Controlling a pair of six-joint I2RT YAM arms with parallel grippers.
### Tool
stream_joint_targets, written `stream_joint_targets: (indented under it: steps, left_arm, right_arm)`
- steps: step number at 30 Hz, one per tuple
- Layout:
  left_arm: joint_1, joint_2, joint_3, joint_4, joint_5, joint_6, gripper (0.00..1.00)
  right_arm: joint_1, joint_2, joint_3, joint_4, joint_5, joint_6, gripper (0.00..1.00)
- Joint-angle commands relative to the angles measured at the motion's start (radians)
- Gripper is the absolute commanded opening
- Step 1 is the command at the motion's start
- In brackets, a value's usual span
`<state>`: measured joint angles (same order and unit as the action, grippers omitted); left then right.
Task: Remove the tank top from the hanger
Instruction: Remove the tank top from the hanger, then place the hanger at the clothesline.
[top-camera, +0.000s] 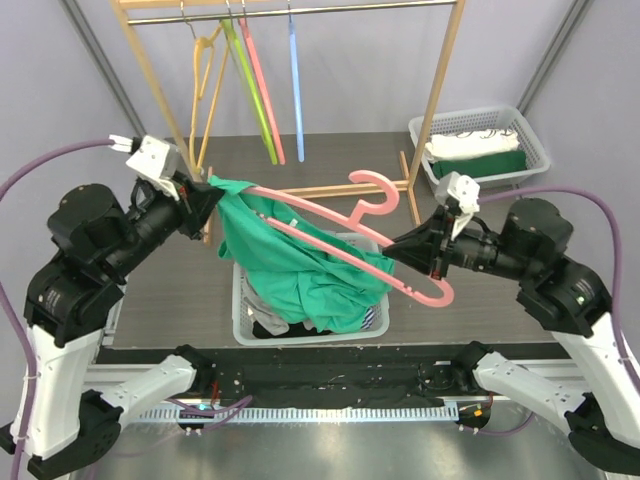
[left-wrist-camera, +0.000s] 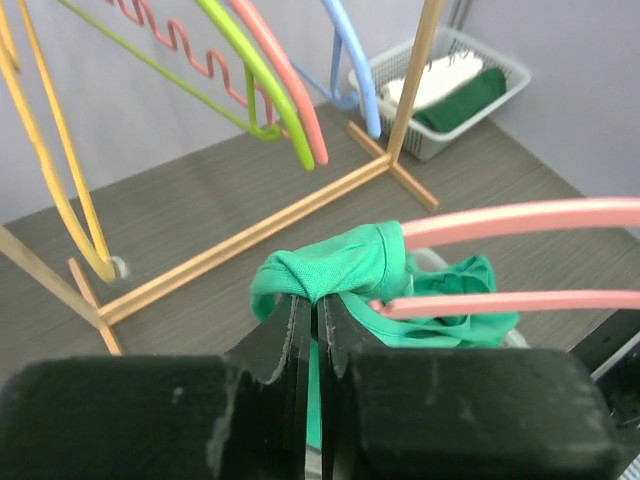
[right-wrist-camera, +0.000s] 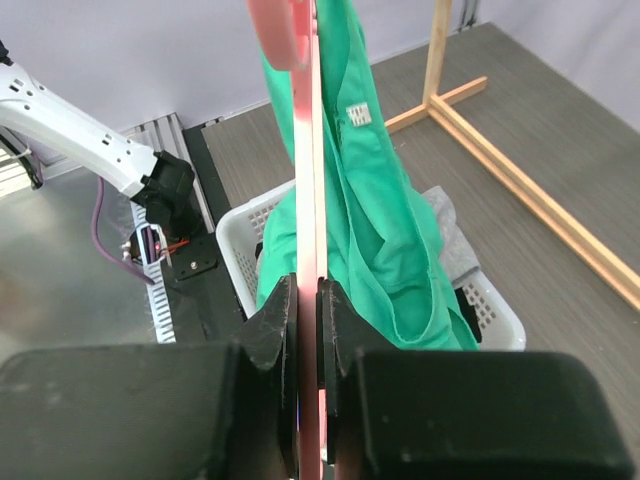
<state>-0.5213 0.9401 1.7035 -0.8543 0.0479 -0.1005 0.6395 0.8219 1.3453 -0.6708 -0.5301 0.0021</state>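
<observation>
Currently the left gripper (left-wrist-camera: 315, 305) is pinched tight on a bunched fold of the green tank top (top-camera: 300, 265) at the left end of the pink hanger (top-camera: 435, 293). The right gripper (top-camera: 392, 250) is clamped on the hanger's right end. The garment drapes from the hanger above a white basket (top-camera: 238, 300) at the table's near middle.

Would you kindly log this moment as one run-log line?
left gripper: shut on tank top | right gripper: shut on pink hanger | tank top: on pink hanger, draped above white basket
</observation>
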Motion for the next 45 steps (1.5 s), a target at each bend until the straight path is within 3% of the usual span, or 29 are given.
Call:
stream_joint_targets:
  steps: [1,7,16,19,23,27,33,35,39,45]
  left_arm:
    - [0.006,0.002,-0.1,-0.032,-0.002,0.056,0.04]
    - [0.003,0.005,-0.217,-0.029,0.029,0.062,0.03]
    - [-0.072,0.081,-0.301,-0.065,0.049,0.09,0.02]
    - [-0.152,0.097,-0.32,-0.066,0.026,0.128,0.01]
    - [-0.265,0.15,-0.272,-0.089,-0.006,0.182,0.01]
    - [-0.35,0.213,-0.28,-0.068,-0.037,0.228,0.01]
    - [-0.448,0.284,-0.383,-0.003,-0.169,0.259,0.03]
    - [-0.465,0.374,-0.366,-0.047,-0.242,0.271,0.02]
    - [-0.465,0.474,-0.338,-0.106,-0.24,0.285,0.01]
    - [-0.467,0.445,-0.539,0.029,-0.183,0.298,0.01]
  right_arm:
    - [-0.001,-0.055,0.103,-0.094,0.048,-0.04,0.01]
    - [-0.001,-0.099,0.182,-0.214,0.074,-0.051,0.01]
    - [-0.001,-0.132,0.238,-0.216,0.166,-0.037,0.01]
    - [-0.001,-0.125,0.265,-0.201,0.295,-0.011,0.01]
    - [-0.001,-0.078,0.321,-0.214,0.597,0.068,0.01]
    - [-0.001,-0.015,0.368,-0.28,0.758,0.151,0.01]
    - [-0.001,0.092,0.385,-0.358,0.881,0.213,0.01]
    - [-0.001,0.118,0.39,-0.366,0.907,0.228,0.01]
    - [-0.001,0.164,0.37,-0.348,0.987,0.236,0.01]
    - [-0.003,0.276,0.4,-0.339,1.022,0.222,0.01]
